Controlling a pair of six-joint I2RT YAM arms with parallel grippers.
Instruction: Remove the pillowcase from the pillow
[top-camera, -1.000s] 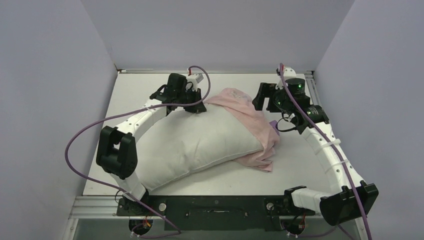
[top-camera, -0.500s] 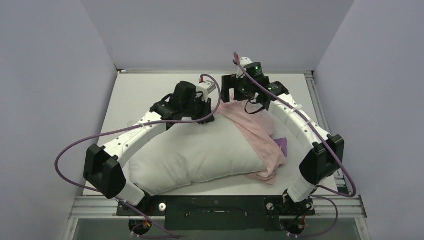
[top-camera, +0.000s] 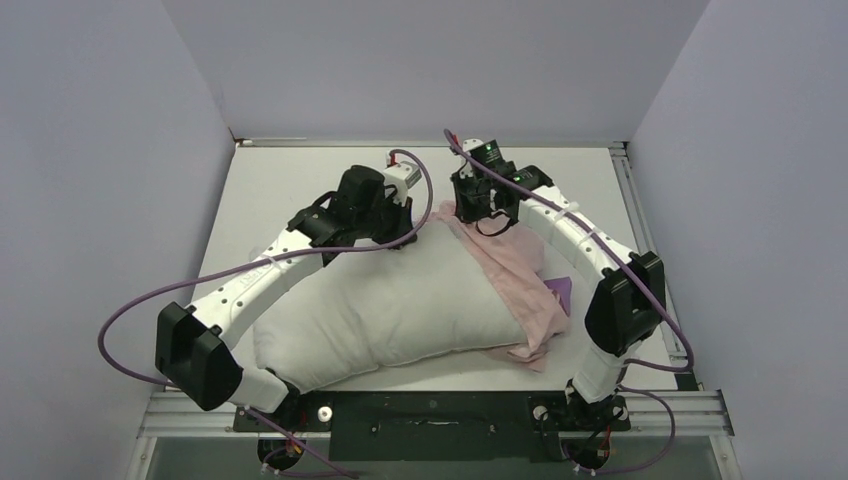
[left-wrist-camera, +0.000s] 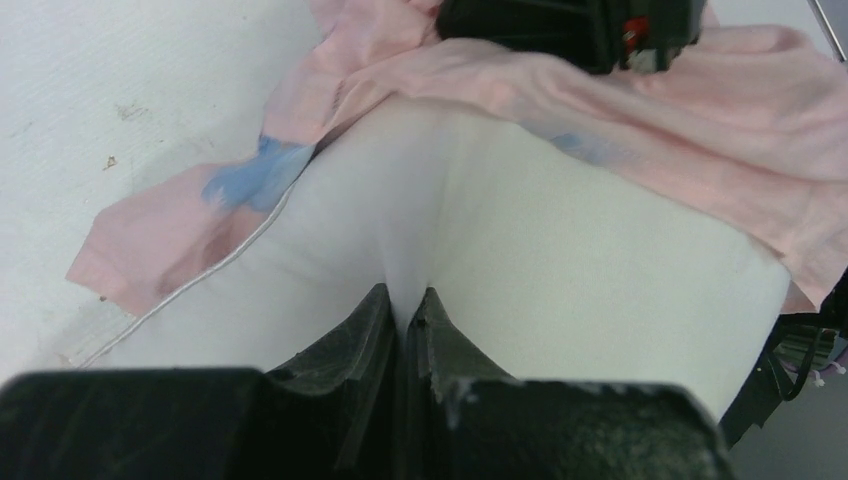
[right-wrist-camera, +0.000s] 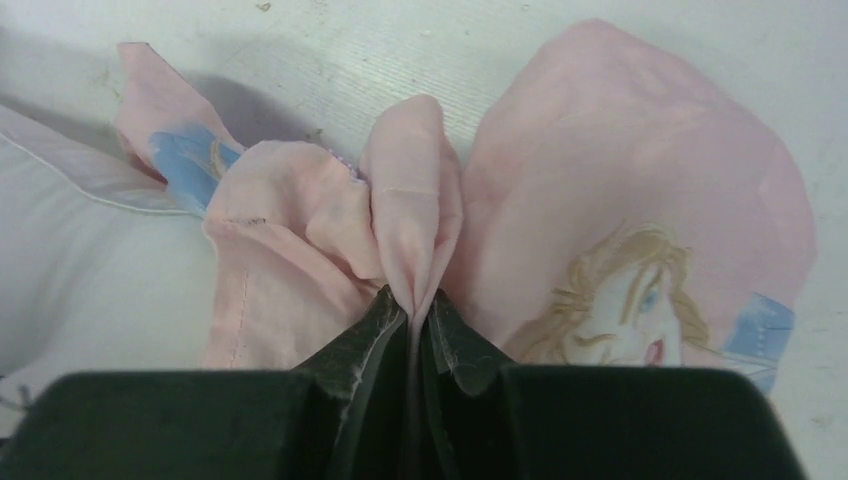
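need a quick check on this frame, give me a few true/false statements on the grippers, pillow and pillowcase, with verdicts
1. The left gripper is shut on the pillow. True.
2. The right gripper is open and holds nothing. False: it is shut on a fold of the pillowcase.
3. The pillowcase covers the whole pillow. False: most of the pillow is bare, and the cloth is bunched over its far right end.
4. The pillowcase shows mostly its pink inside. True.
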